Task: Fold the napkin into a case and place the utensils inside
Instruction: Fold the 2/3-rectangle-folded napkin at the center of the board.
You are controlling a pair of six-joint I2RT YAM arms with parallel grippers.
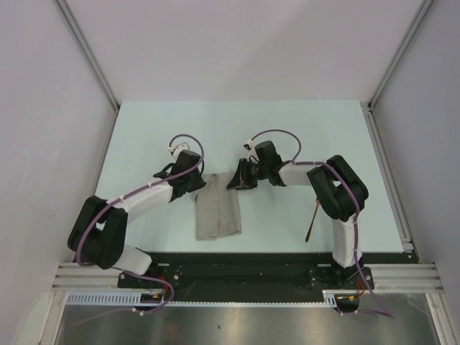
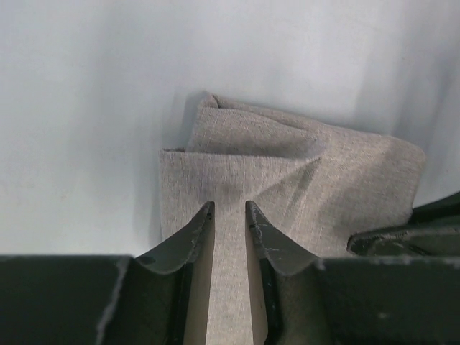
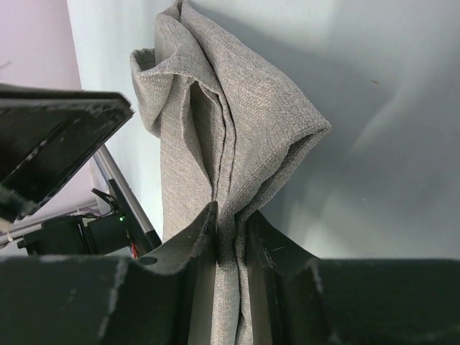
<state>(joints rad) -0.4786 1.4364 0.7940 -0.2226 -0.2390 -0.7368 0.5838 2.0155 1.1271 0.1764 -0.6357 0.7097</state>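
top view: far end of napkin (image 1: 218, 212) hidden under both wrists. fingertips of left gripper (image 1: 200, 182) and right gripper (image 1: 237, 182) masked by own housings. fork (image 1: 310, 221) too small, tines unreadable; upper end seems tucked under right arm.
left wrist view: cloth fills finger gap, near edge cut by frame bottom; pinched or not, cannot tell. right gripper cropped at right edge.
right wrist view: cloth runs off bottom between fingers. left gripper blurred, cropped at left.

Pale table (image 1: 302, 122), grey walls (image 1: 237, 43)
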